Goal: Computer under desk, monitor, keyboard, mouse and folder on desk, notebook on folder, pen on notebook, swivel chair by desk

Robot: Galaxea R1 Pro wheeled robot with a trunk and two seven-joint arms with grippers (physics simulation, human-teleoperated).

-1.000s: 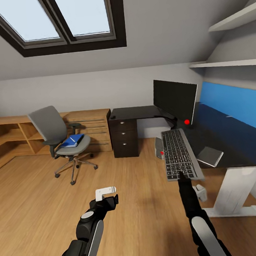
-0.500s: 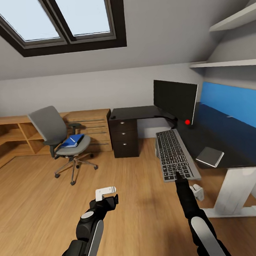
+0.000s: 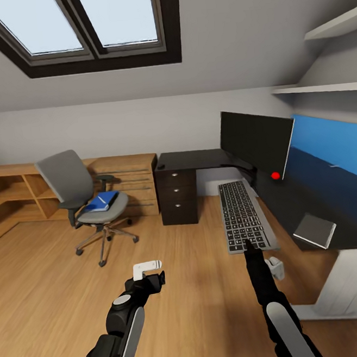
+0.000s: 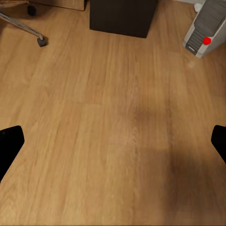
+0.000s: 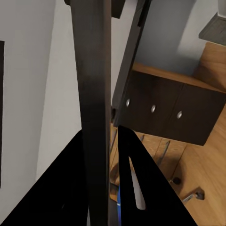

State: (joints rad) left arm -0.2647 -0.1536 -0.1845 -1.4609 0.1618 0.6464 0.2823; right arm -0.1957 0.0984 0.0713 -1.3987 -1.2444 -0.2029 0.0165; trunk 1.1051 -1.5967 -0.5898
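- The right gripper (image 3: 249, 245) is pinching the near edge of the keyboard (image 3: 243, 215) and holding it out in the air, level, just off the desk's front edge.
- In the right wrist view the two dark fingers (image 5: 134, 188) are closing on the thin slab of the keyboard (image 5: 92, 94), seen edge-on.
- The left gripper (image 3: 148, 269) is hanging low over the wooden floor (image 3: 58, 288); in its wrist view the fingertips (image 4: 9, 141) are standing wide apart with nothing between them.
- The desk (image 3: 290, 200) is running along the robot's right side, with the monitor (image 3: 257, 141) standing on it, a small dark mouse at the far end above the drawer unit, and a grey notebook (image 3: 315, 231) nearer the front.
- Judgement: the step in hand is setting the keyboard on the desk beside the monitor, so it needs carrying right and a little higher, kept flat, since the grip is only on one end.
- The bare desk between monitor and notebook looks like the open landing room; the risks are the desk edge catching the keyboard's underside, and nudging the monitor.
- The computer (image 4: 203, 29) is standing on the floor by the dark drawer unit (image 3: 178, 195).
- The swivel chair (image 3: 85, 201) is well apart across the room, with the blue folder (image 3: 101, 201) lying on its seat.
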